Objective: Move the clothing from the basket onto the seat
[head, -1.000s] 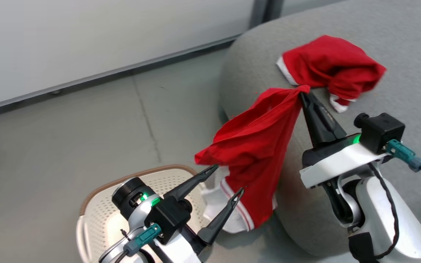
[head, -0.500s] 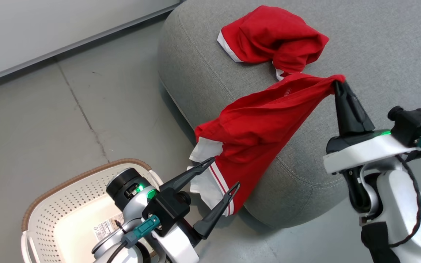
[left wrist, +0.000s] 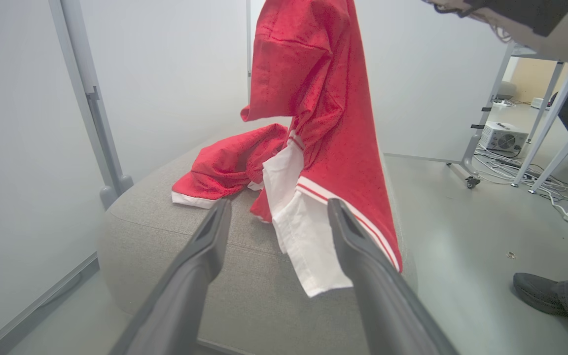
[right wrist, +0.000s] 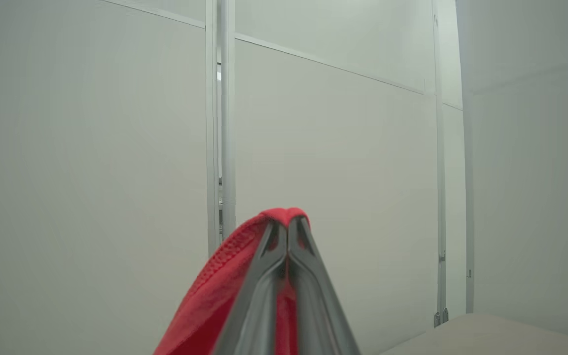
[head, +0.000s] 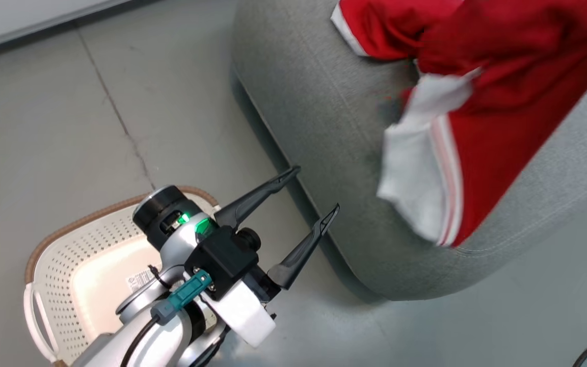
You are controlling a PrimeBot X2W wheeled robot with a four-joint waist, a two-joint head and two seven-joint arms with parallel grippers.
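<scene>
The right jaws are clenched on a fold of the held garment (right wrist: 205, 301); in the right wrist view the red cloth is pinched at their very tips and falls away below. The grip sits high, probably so that the whole length clears the seat's edge before it is laid down. From that pinch the held garment hangs over the seat (head: 314, 102), and its white striped hem dangles over the seat's top, inside its edge. Whether the hem touches the upholstery cannot be told.

The other garment (left wrist: 225, 167) lies crumpled on the seat's top, a little in from its rounded corner and just beside the hanging one. It needs nothing more.

The left jaws are spread wide and empty. They hover over the floor between the basket (head: 69, 239) and the seat's lower edge, pointing at the dangling hem. From there they seem placed to catch or guide the loose end if it slips off the side.

The basket stands on the floor near the seat's corner. Its label shows on the bare bottom, so it looks emptied, though the left arm hides part of it. What appears to remain is lowering the cloth fully onto the seat's top and letting go.
</scene>
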